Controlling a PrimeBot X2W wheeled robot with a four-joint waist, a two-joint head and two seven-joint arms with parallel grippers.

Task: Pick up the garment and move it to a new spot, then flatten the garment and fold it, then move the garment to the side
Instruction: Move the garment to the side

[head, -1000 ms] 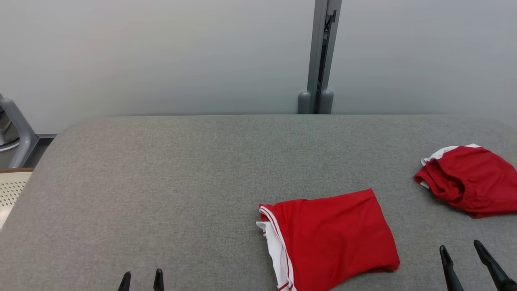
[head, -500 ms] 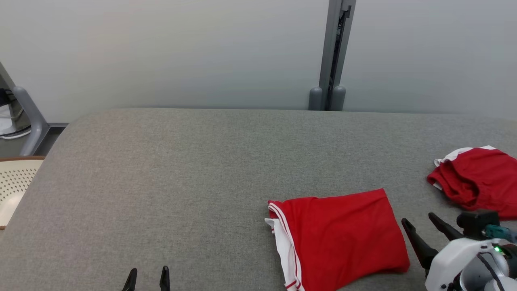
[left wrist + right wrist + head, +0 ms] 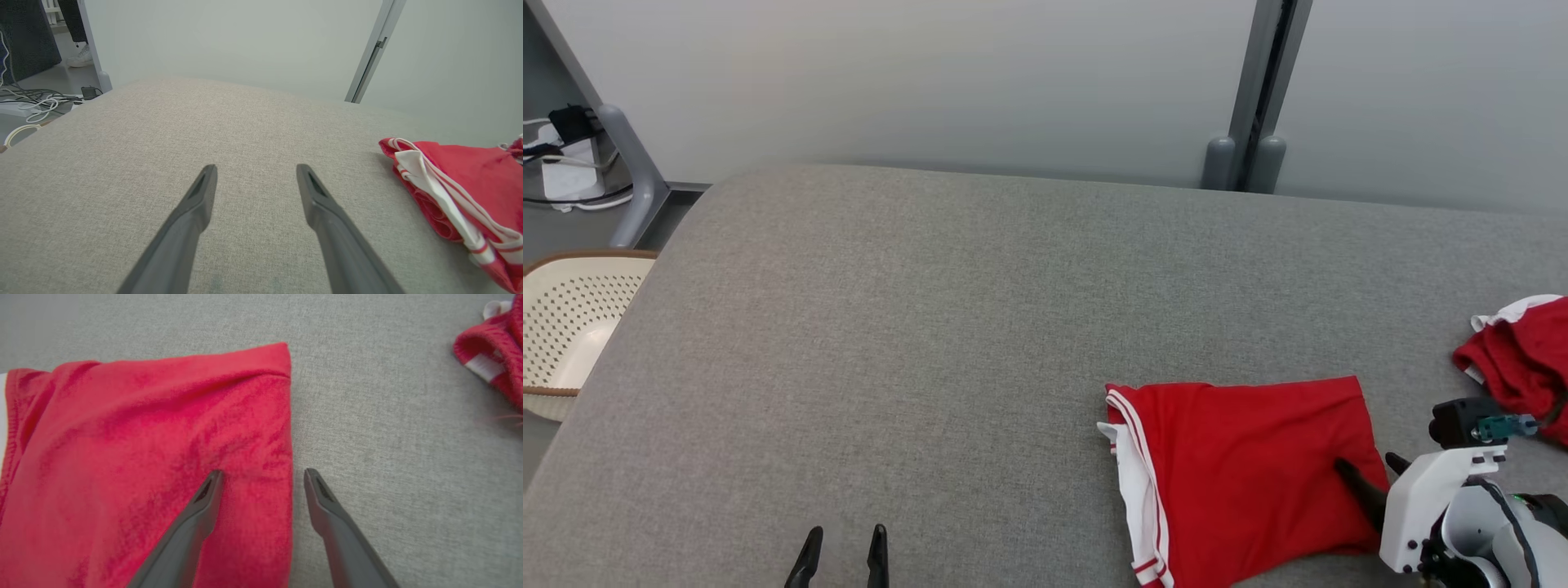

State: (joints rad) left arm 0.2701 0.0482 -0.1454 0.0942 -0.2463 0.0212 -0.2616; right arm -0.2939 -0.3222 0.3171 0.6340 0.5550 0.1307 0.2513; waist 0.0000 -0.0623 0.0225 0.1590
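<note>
The garment [image 3: 1241, 457] lies folded into a red rectangle on the grey table, its white, red-striped trim [image 3: 1139, 490] along the left edge; no lettering shows. In the left wrist view the garment [image 3: 461, 196] is at the right. My right gripper [image 3: 1368, 474] hangs open over the garment's right edge: in the right wrist view, the right gripper [image 3: 261, 477] has one finger above the red cloth [image 3: 143, 457] and the other above bare table. My left gripper [image 3: 843, 547] stands open near the front edge, well left of the garment; the left gripper [image 3: 255, 175] holds nothing.
A smaller crumpled red cloth with a white edge [image 3: 1515, 359] lies at the table's right, also seen as the red cloth [image 3: 490, 363]. A cream perforated basket [image 3: 564, 327] stands off the table's left side. A grey wall and post [image 3: 1258, 90] rise behind.
The head camera has swung, shifting the whole scene. My right gripper has come in from the lower right to over the garment's right edge. The left gripper has kept its place.
</note>
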